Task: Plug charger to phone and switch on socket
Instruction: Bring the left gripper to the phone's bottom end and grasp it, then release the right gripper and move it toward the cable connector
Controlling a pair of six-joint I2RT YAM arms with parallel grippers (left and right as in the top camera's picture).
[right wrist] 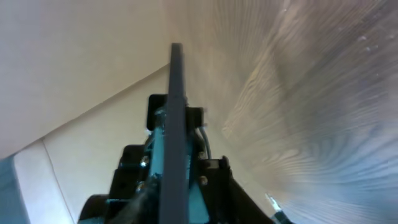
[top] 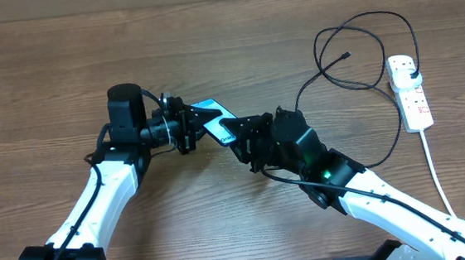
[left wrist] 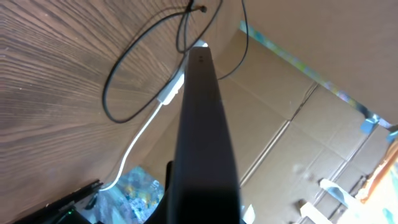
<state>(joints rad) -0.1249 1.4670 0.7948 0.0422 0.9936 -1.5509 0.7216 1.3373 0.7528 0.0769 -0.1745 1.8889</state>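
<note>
Steadying step: the left gripper [top: 185, 128] pinched the phone [top: 212, 112]; the right gripper's [top: 237, 136] hold was unclear. Next move likely called for fetching the charger tip [top: 347, 55].

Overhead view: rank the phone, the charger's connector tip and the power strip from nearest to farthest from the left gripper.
1. The phone, held by the left gripper, mid-table.
2. The charger connector tip, up and to the right.
3. The power strip, by the table's right edge.
</note>
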